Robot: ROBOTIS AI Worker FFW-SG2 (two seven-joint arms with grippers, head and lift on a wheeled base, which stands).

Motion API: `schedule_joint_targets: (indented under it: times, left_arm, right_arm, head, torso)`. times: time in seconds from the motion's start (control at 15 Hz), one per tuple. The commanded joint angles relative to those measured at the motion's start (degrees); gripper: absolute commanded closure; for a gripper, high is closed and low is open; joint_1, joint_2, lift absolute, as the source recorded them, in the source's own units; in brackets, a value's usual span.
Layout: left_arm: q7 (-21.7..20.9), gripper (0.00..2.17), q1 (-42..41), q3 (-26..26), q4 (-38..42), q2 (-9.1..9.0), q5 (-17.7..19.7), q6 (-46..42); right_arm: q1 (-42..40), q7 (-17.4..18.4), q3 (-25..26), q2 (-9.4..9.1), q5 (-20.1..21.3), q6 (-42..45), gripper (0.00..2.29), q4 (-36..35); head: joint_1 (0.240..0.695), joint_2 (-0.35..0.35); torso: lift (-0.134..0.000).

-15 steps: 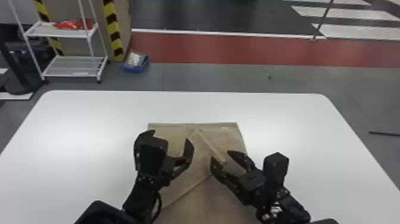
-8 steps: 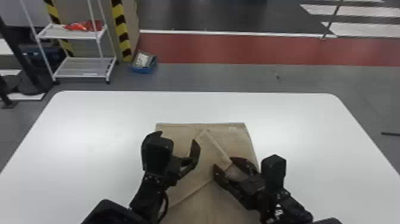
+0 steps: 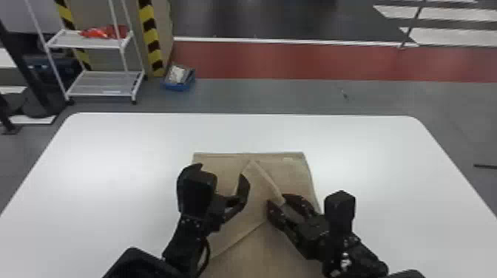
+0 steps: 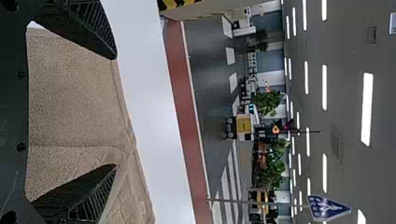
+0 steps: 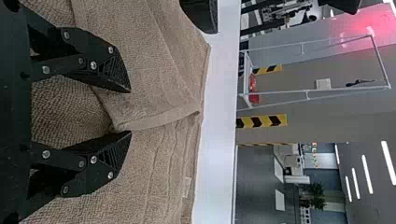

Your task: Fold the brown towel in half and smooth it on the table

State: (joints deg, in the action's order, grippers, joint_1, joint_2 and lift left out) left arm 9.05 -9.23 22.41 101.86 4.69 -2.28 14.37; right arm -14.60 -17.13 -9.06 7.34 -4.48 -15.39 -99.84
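Right gripper (image 3: pixel 276 197), over the brown towel (image 3: pixel 296 177): across the last head views its fingertips draw a little closer together, around the end of the hem strip (image 3: pixel 270 181). Gap now moderate; the right wrist view shows towelling between the fingers and a gap between the two tips. Not clamped. Contact with the strip: cannot tell.

Left gripper (image 3: pixel 222 172): fingers wide, nothing held, above the towel's left part. Hardly any shift against the towel over the same interval.

Position, taking the desk (image 3: pixel 369 155) as landmark: towel lies flat about midway between the desk's left and right sides, its straight hem nearest the desk's far edge. One flap (image 3: pixel 255 192) lies slanted over it, point towards that far edge. Outline of the towel at the far hem is unchanged.

Judgement: the narrowing looks like preparation to take the flap's loose corner. Flap is skewed, so the half fold is not yet true. Next: close on the top layer only, draw it square, then smooth. Risk: pinching both layers and dragging the base askew.
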Motion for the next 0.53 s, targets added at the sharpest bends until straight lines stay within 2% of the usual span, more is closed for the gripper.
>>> schedule_joint_targets:
  times: [0.0, 0.07, 0.2, 0.33, 0.4, 0.47]
  left_arm:
    - [0.01, 0.04, 0.0, -0.17, -0.09, 0.06, 0.0, 0.0]
    - [0.01, 0.04, 0.0, -0.09, -0.18, 0.06, 0.0, 0.0]
    - [0.01, 0.04, 0.0, -0.17, -0.53, -0.03, -0.09, 0.0]
    - [0.01, 0.04, 0.0, -0.17, -0.53, -0.03, -0.09, 0.0]
    - [0.01, 0.04, 0.0, -0.17, -0.53, -0.03, -0.18, 0.0]
    - [0.01, 0.04, 0.0, -0.09, -0.53, -0.03, -0.18, 0.0]
  right_arm:
    - [0.01, 0.08, 0.01, -0.05, -0.26, 0.14, 0.65, -0.71]
    - [-0.08, 0.08, -0.08, -0.05, -0.26, 0.14, 0.48, -1.15]
    - [-0.17, 0.17, -0.17, -0.05, -0.26, -0.04, 0.47, -1.85]
    - [-0.17, 0.08, -0.26, -0.05, -0.18, -0.22, 0.49, -1.94]
    - [-0.17, 0.08, -0.26, -0.05, -0.09, -0.22, 0.64, -1.94]
    - [-0.17, 0.08, -0.26, -0.05, -0.18, -0.57, 0.65, -1.94]
  head:
    - [0.695, -0.057]
    - [0.695, -0.056]
    - [0.695, -0.054]
    - [0.695, -0.049]
    - [0.695, -0.049]
    - [0.695, -0.048]
  torso:
    - [-0.12]
    - [-0.12]
    - [-0.12]
    - [-0.12]
    - [-0.12]
    - [-0.12]
